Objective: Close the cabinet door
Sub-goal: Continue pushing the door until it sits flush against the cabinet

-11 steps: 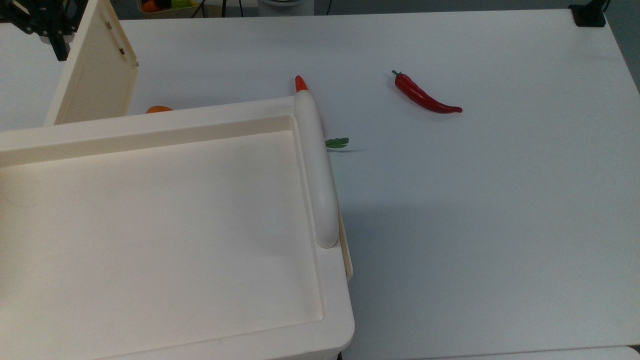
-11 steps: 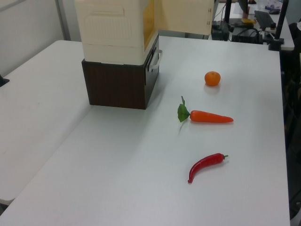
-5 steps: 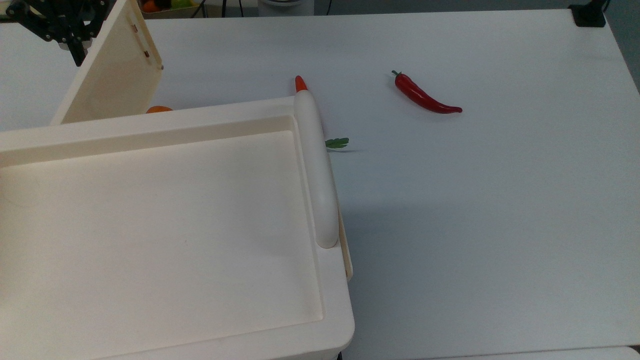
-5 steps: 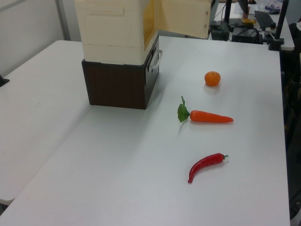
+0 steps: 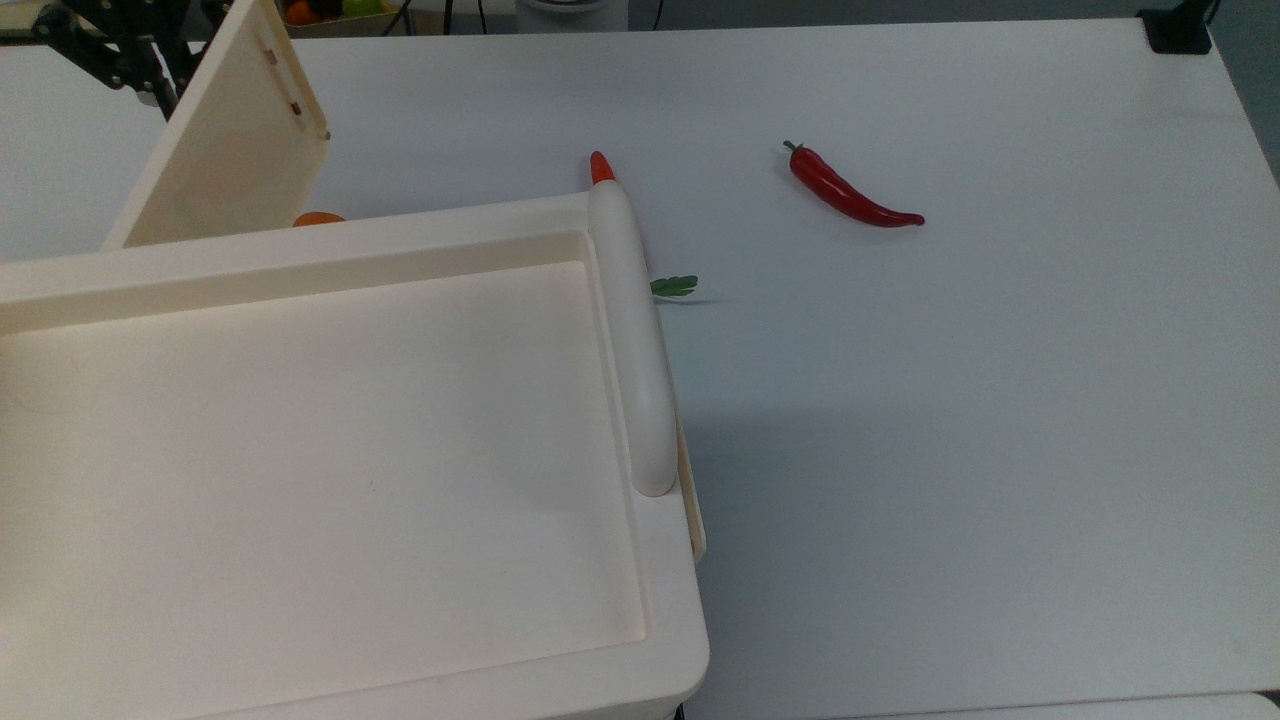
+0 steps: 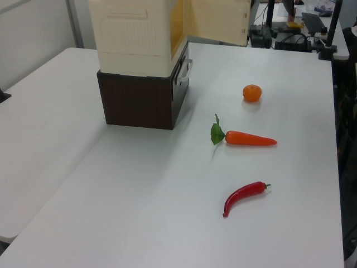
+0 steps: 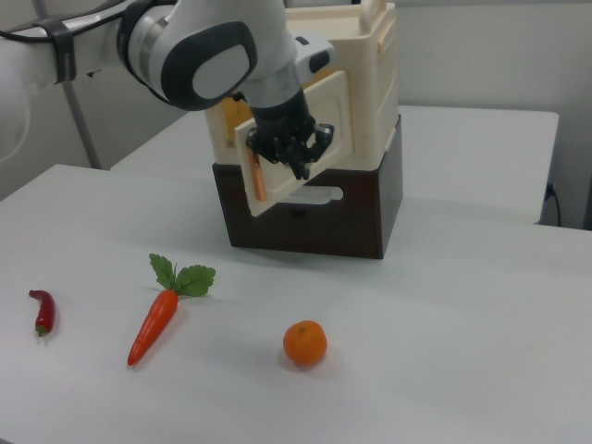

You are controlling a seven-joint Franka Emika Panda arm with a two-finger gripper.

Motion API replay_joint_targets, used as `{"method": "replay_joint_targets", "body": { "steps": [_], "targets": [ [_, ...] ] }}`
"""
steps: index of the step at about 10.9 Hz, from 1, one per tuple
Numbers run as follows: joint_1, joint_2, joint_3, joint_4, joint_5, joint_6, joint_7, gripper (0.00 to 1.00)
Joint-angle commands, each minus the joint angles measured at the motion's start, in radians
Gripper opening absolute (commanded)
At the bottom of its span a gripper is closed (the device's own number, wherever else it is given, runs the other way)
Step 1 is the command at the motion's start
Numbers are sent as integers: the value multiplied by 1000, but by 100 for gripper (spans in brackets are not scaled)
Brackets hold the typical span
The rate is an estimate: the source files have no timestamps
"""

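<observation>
A white robot arm [image 7: 185, 55] reached in from the right view's upper left, bent down at the wrist, with its black gripper [image 7: 291, 153] pressed against the outer face of the cabinet door [image 7: 296, 139]. Its fingers were nearly closed, and nothing showed them holding anything.

The cabinet door stood partly open, swung out from the front of the cabinet [image 7: 370, 83], a cream plastic unit sitting on a dark brown base [image 7: 314, 217]. In the top view, the door [image 5: 225, 130] angled away from the cabinet's recessed top [image 5: 300, 440] toward the top view's upper left, with the gripper [image 5: 120, 50] at its far edge. The long rounded bar handle [image 5: 635, 340] ran along the cabinet's edge on the top view's right.

The left view showed the door's [image 6: 217, 21] inner face and the cabinet's yellowish interior [image 6: 176, 22].

On the white table [image 6: 139, 190] lay an orange [image 7: 305, 343], a carrot [image 7: 154, 324] with green leaves, and a red chilli pepper [image 7: 43, 311], well apart from each other. In the top view the cabinet hid most of the carrot [image 5: 600, 167] and orange [image 5: 318, 218]; the chilli pepper [image 5: 850, 195] lay in the open.
</observation>
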Motion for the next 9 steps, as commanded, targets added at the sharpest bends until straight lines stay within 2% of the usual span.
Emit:
{"method": "replay_joint_targets", "body": {
  "steps": [1, 4, 6, 8, 9],
  "targets": [
    [97, -12, -8, -13, 25, -23, 4, 11],
    [156, -18, -8, -8, 60, -23, 15, 11],
    [199, -4, -8, -5, 87, 0, 77, 11],
    [252, 22, -8, -5, 88, 119, 125, 12],
    [275, 31, -8, -3, 90, 182, 159, 15]
  ]
}}
